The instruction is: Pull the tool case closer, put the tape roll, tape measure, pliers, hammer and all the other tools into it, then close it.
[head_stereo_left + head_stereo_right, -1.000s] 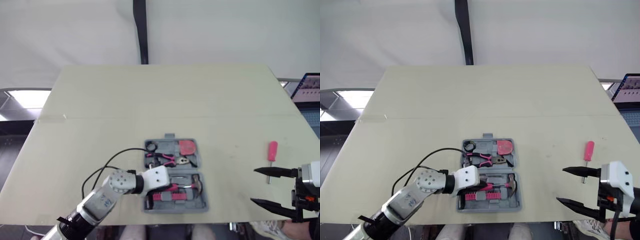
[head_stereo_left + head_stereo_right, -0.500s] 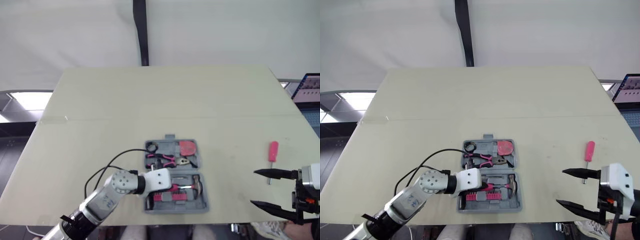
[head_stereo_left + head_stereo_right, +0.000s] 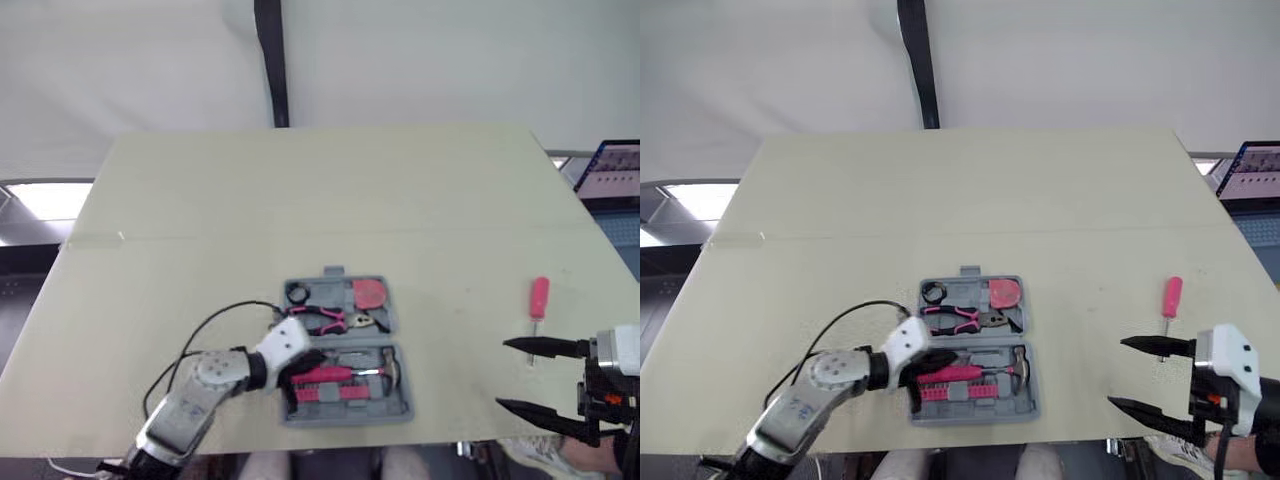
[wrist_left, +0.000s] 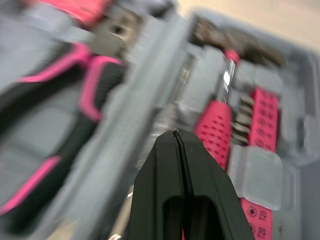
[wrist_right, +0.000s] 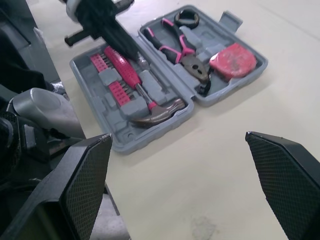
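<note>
Left wrist view has the left pincer (image 4: 175,134) pressed shut, its two black fingers meeting with nothing between them. Its tip sits over the middle ridge of the open tool case (image 3: 400,414), between the pink grip of the hammer (image 4: 216,131) and the pliers (image 4: 60,100); whether it touches the case cannot be told. From the head, this pincer reaches in from the case's left side, over its near half. The case lies open by the near edge of the worktop (image 3: 300,190). Well to the right of the case, the right pincer (image 3: 503,374) hangs spread wide and empty. The near half of the case holds the hammer and the pink bit holders (image 3: 322,393). The far half holds the pliers, the red tape measure (image 3: 371,293) and, at its far left corner, the black tape roll (image 3: 298,294). Right of the case and just beyond the right pincer, a pink-handled screwdriver (image 3: 539,298) lies on the worktop. Past the worktop's far right corner a laptop (image 3: 612,170) shows.
</note>
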Tool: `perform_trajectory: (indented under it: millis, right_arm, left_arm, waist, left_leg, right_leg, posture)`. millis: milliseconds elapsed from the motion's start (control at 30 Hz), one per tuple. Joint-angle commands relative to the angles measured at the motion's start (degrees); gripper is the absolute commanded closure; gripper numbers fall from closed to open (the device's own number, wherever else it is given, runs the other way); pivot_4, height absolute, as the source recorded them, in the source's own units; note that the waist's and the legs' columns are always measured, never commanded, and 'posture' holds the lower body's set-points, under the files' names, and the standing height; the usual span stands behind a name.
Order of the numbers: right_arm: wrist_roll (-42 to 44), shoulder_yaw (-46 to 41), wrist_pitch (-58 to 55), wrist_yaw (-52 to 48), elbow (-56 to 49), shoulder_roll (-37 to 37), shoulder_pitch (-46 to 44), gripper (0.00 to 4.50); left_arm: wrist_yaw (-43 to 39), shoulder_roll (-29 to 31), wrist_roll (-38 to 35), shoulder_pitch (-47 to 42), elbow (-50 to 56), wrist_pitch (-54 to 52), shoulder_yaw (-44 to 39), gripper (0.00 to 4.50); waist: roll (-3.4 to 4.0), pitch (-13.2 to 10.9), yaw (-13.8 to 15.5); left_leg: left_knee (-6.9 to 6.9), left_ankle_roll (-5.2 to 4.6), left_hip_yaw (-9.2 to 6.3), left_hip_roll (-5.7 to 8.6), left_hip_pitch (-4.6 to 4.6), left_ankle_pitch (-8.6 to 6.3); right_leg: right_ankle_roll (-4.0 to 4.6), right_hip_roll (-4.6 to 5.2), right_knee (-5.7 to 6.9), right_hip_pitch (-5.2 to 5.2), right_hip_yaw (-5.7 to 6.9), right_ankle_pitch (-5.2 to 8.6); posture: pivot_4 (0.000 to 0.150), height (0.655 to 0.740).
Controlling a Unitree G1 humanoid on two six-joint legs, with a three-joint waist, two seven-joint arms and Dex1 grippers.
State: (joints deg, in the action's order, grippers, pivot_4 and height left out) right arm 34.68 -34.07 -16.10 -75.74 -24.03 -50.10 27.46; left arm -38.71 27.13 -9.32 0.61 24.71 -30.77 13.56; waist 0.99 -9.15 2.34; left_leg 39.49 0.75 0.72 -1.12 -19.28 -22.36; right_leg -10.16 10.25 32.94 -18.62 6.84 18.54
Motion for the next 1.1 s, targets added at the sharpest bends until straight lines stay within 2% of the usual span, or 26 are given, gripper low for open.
perform_trajectory:
  millis: [33, 100, 167, 300, 433, 633, 867, 1100]
  right_arm:
    - [-0.29, 2.26, 1.0, 1.27, 0.54, 0.84, -2.23, 0.0]
    - [-0.8, 3.91, 0.74, 1.99, 1.29, 1.19, -3.63, 0.0]
    - [-1.01, 5.0, 0.6, 2.43, 1.66, 1.45, -4.36, 0.0]
    - [-1.28, 7.37, 1.34, 2.41, 1.78, 2.75, -4.28, 0.0]
    - [-1.37, 8.18, 1.84, 2.26, 1.67, 3.22, -3.52, 0.0]
    - [-1.76, 8.18, 2.23, 2.16, 1.33, 3.31, -1.45, 0.0]
    - [-2.23, 8.53, 3.33, 2.25, 2.69, 3.83, -0.61, 0.0]
    - [-2.46, 8.87, 3.51, 2.61, 3.04, 3.9, -0.88, 0.0]
  left_arm:
    - [-0.4, 3.22, -4.46, 4.39, 9.27, -1.36, -8.25, 3.95]
    - [2.7, 2.29, -5.48, 8.79, 12.22, -0.23, -14.37, 3.15]
    - [4.81, 1.2, -5.7, 11.93, 13.87, 0.89, -17.68, 2.15]
    - [7.0, -4.7, -8.28, 25.57, 16.91, 7.99, -27.37, 0.13]
    - [5.96, -9.26, -9.22, 37.79, 16.13, 15.92, -33.05, 0.05]
    - [3.75, -14.19, -10.57, 50.48, 12.95, 24.91, -37.13, 0.05]
    - [4.46, -15.37, -10.46, 52.51, 10.9, 29.24, -38.07, 0.05]
    - [6.35, -13.97, -10.39, 48.66, 11.15, 27.46, -36.86, 0.05]
  waist:
    - [-0.06, -0.09, -0.27]
    - [-0.08, -0.12, -0.51]
    - [-0.14, -0.17, -0.43]
    - [-0.33, -0.3, -0.77]
    - [-0.46, -0.38, -0.88]
    - [-0.57, -0.48, -0.65]
    - [-0.53, -0.55, -0.87]
    - [-0.49, -0.57, -0.86]
  left_leg:
    - [-0.01, -0.01, 0.0, 0.02, -0.01, -0.01]
    - [-0.01, -0.01, 0.0, 0.07, -0.01, -0.01]
    - [0.0, -0.01, -0.01, 0.07, 0.0, -0.01]
    - [-0.06, -0.01, -0.01, 0.06, 0.0, -0.01]
    - [-0.14, 0.0, 0.05, 0.05, -0.01, -0.01]
    - [-0.13, 0.01, 0.04, 0.05, -0.03, -0.08]
    - [-0.14, 0.0, 0.05, 0.04, -0.04, -0.12]
    - [-0.13, -0.04, 0.03, 0.04, -0.04, -0.14]
  right_leg:
    - [0.0, 0.02, -0.02, -0.01, 0.0, 0.0]
    - [0.0, 0.05, -0.05, 0.0, -0.01, 0.0]
    - [0.0, 0.06, -0.06, 0.04, -0.01, 0.0]
    - [0.0, 0.05, -0.13, 0.04, 0.0, 0.0]
    - [0.0, 0.05, -0.3, 0.04, 0.0, 0.0]
    - [0.09, 0.06, -0.61, 0.04, 0.0, 0.04]
    - [0.3, 0.06, -0.62, 0.03, 0.0, 0.15]
    - [0.24, 0.06, -0.58, 0.01, 0.02, 0.12]
  posture:
    - [0.15, 0.74]
    - [0.15, 0.74]
    - [0.15, 0.74]
    - [0.15, 0.74]
    - [0.15, 0.74]
    - [0.15, 0.74]
    - [0.15, 0.74]
    - [0.15, 0.74]
